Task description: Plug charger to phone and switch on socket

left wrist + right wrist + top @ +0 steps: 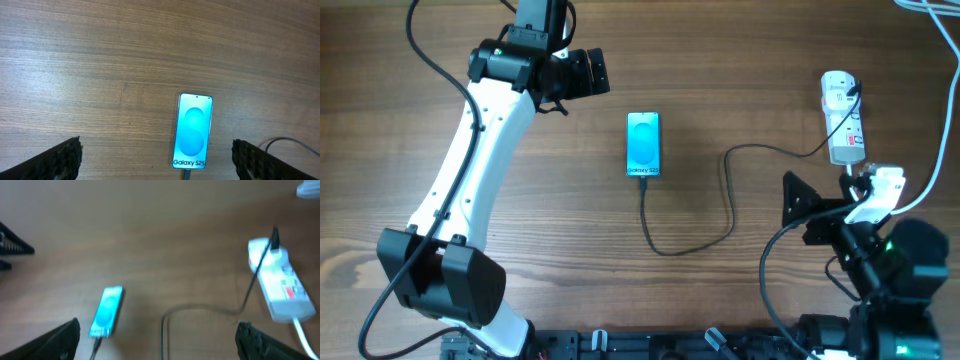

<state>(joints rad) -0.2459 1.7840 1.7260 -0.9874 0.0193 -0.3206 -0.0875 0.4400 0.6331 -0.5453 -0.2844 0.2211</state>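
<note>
The phone (643, 144) lies flat mid-table, turquoise screen up, with its white text band at the near end. It also shows in the left wrist view (193, 131) and the right wrist view (107, 311). The charger cable (724, 200) runs from the phone's near end, where its tip sits in the port, in a loop to the socket (841, 118) at the far right. The socket shows in the right wrist view too (280, 282). My left gripper (582, 74) is open and empty, left of and beyond the phone. My right gripper (798, 205) is open and empty, near the socket's near end.
A thick white lead (948, 60) runs from the socket area along the right edge of the wooden table (740, 70). The left arm's white links (470, 170) cross the left side. The arm bases stand at the near edge.
</note>
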